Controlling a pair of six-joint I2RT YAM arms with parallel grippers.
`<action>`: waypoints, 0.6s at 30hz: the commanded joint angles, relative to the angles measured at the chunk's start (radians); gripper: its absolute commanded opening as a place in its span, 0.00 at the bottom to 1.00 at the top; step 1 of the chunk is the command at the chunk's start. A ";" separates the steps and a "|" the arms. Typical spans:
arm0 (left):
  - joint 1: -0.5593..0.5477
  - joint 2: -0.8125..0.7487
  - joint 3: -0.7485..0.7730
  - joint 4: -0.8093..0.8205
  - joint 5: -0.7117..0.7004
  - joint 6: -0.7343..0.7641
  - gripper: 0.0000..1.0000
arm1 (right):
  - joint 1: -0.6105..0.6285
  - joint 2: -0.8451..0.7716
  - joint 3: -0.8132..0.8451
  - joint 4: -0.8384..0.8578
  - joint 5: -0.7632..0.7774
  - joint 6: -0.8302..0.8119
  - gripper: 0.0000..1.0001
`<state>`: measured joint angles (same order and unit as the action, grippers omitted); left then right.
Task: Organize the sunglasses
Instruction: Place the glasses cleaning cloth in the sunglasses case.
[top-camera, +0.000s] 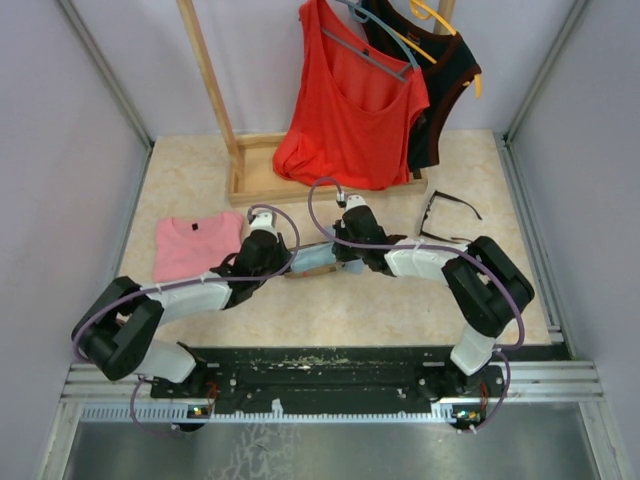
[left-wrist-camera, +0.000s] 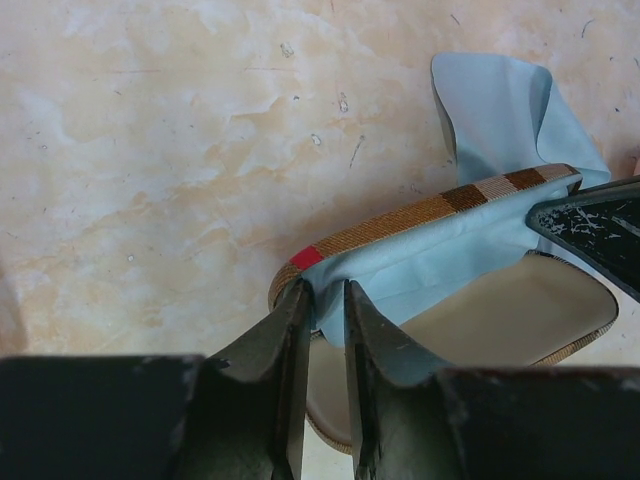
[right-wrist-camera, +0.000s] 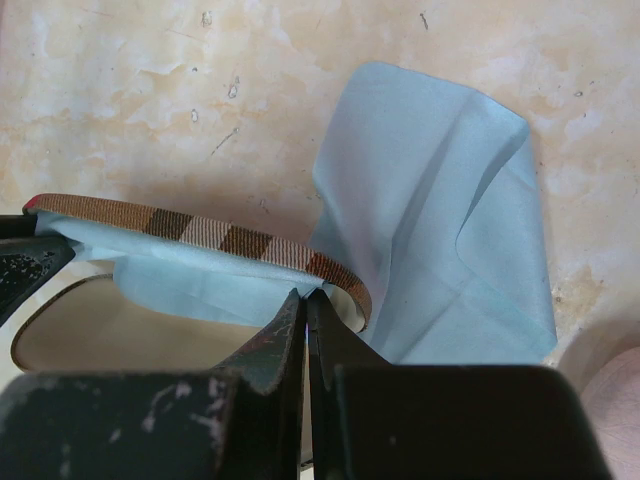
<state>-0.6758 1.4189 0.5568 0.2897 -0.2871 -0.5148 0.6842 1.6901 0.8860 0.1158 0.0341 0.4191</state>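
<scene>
Where the two arms meet over the marbled table, both pincers sit at the lid of a brown plaid case that lies open, its cream lining showing just in front of each set of tips. The left pincer is released: its jaws stand a little apart and straddle the lid's rim beside a red stripe, with the edge of a light blue cloth in the gap. The right pincer is clenched, its tips meeting right under the opposite end of the same rim (whether they nip the cloth, the rim or nothing cannot be told). The cloth lines the underside of the lid between the two pincers and spills out past the right pincer onto the table, standing up in a loose fold. The black-framed sunglasses lie on the table beyond the right pincer and off to its right, well apart from it and from the case, touched by neither pincer. A folded pink top lies to the left of the left pincer.
</scene>
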 joint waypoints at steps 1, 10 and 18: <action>0.008 0.004 -0.003 0.023 0.000 0.013 0.27 | -0.009 0.006 0.050 0.030 0.011 -0.013 0.03; 0.009 -0.002 0.004 0.011 -0.025 0.017 0.33 | -0.009 -0.023 0.039 0.024 0.012 -0.013 0.17; 0.009 0.005 0.016 0.000 -0.038 0.021 0.36 | -0.008 -0.075 0.024 0.009 0.022 -0.020 0.28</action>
<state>-0.6758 1.4197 0.5568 0.2886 -0.3054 -0.5106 0.6842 1.6875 0.8860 0.1066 0.0360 0.4183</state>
